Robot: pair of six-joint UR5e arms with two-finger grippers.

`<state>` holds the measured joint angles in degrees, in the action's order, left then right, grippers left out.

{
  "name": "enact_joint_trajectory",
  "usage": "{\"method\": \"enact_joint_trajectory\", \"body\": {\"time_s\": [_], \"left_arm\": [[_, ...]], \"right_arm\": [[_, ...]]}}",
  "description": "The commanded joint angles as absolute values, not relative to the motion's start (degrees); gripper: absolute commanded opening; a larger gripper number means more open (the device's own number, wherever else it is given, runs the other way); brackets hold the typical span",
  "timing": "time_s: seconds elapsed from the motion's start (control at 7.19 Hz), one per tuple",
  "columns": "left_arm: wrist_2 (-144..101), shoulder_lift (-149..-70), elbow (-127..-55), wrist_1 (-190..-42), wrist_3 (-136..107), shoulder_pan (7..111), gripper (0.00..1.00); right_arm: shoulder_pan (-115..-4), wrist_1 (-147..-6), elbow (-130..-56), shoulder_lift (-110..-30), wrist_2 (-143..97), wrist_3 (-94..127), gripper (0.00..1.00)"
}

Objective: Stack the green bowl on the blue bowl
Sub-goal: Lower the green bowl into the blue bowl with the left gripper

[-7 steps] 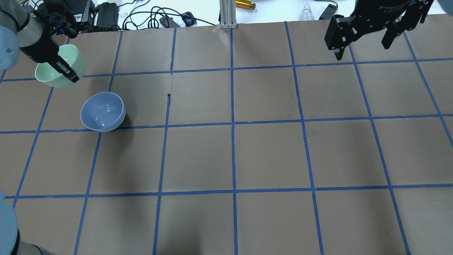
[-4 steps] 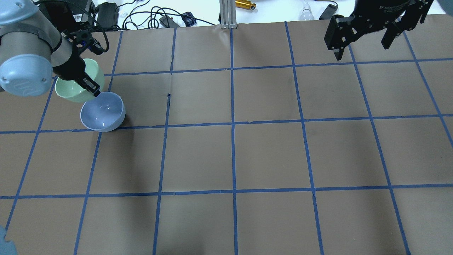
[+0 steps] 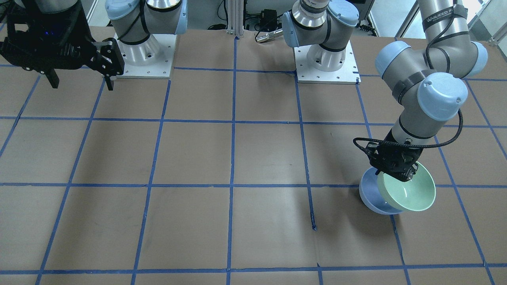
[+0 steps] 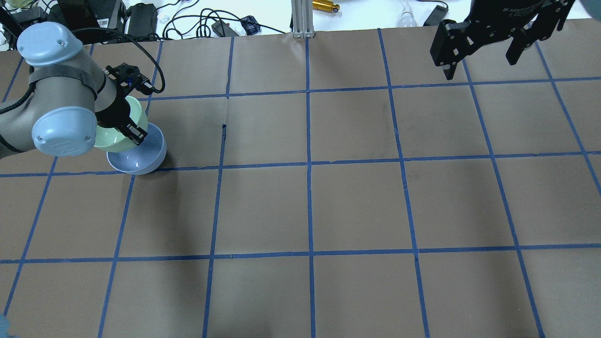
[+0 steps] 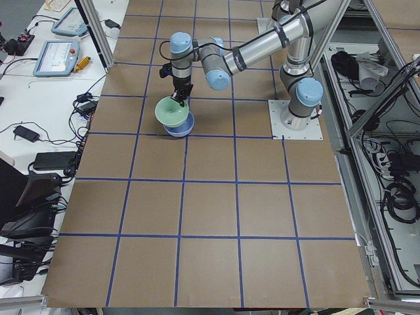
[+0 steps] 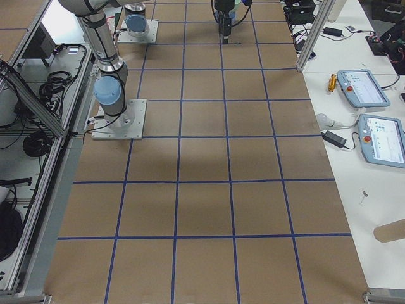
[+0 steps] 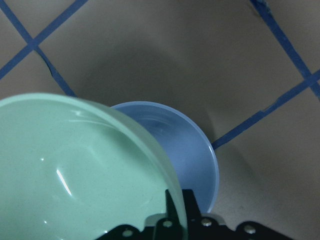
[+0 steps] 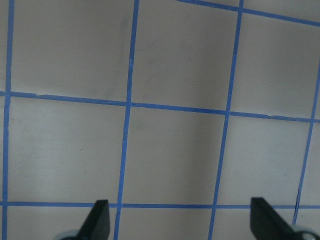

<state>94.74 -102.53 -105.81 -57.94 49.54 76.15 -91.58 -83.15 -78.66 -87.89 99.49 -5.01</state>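
The blue bowl (image 4: 149, 158) stands upright on the brown table at the left in the overhead view. It also shows in the front view (image 3: 369, 197) and the left wrist view (image 7: 192, 160). My left gripper (image 4: 134, 133) is shut on the rim of the green bowl (image 4: 111, 140) and holds it tilted, partly over the blue bowl's opening. The green bowl also shows in the front view (image 3: 412, 193) and the left wrist view (image 7: 75, 175). I cannot tell whether the bowls touch. My right gripper (image 4: 481, 63) is open and empty, high over the far right.
The table is brown paper with a grid of blue tape lines (image 4: 307, 164). Cables and small devices (image 4: 220, 23) lie beyond the far edge. The two arm bases (image 3: 326, 59) stand at the robot's side of the table.
My left gripper has carried the green bowl from the far left toward me and to the right, until it overlaps the blue bowl. The blue bowl and the right arm have not moved.
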Motion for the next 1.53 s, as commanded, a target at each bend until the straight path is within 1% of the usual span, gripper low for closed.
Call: {"method": "enact_joint_trajectory", "body": {"time_s": [0.0, 0.56, 0.7, 0.83, 1.25, 1.39], "left_arm": [[96.1, -103.6, -106.0, -57.9, 48.6, 76.5, 0.0], [95.6, -104.6, -107.2, -58.0, 45.5, 76.6, 0.0], [95.5, -104.6, -107.3, -58.0, 45.5, 76.6, 0.83], [95.6, -104.5, -107.2, -58.4, 45.5, 76.6, 1.0], [95.5, -102.8, -106.4, -58.8, 43.3, 77.9, 1.0], [95.5, -101.5, -105.0, -59.7, 37.2, 80.0, 1.0]], "right_arm": [[-91.5, -83.1, -78.7, -87.9, 99.5, -5.0, 1.0], [-91.6, -83.1, -78.7, -87.9, 99.5, -5.0, 1.0], [-91.6, -83.1, -78.7, -87.9, 99.5, -5.0, 1.0], [-91.6, -83.1, -78.7, -87.9, 99.5, -5.0, 1.0], [-91.6, -83.1, -78.7, -87.9, 99.5, -5.0, 1.0], [-91.6, -83.1, -78.7, -87.9, 99.5, -5.0, 1.0]]}}
